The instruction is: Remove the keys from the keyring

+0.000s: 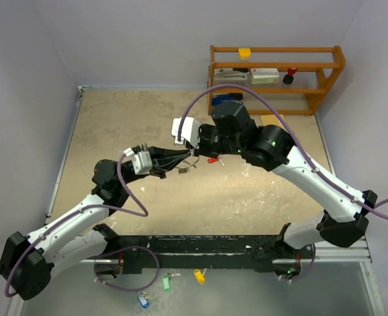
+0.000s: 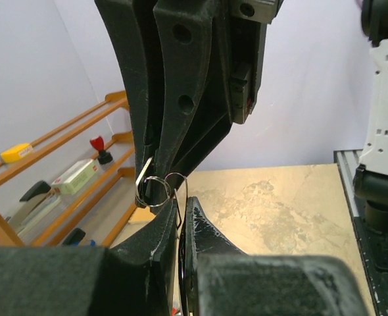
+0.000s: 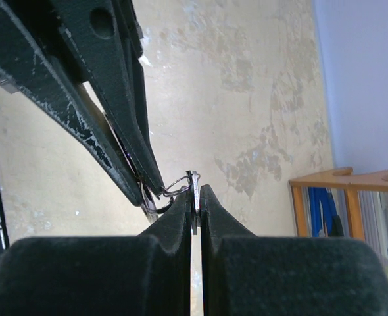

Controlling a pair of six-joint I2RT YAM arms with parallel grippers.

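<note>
The keyring hangs in mid-air over the middle of the table, its wire pinched by the left gripper from eight o'clock; the right gripper, from two o'clock, clamps a silver key, likely to work it off.

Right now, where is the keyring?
In the top view, the keyring is mid-table, between the meeting tips of the left gripper and the right gripper, which pinches a key.
</note>
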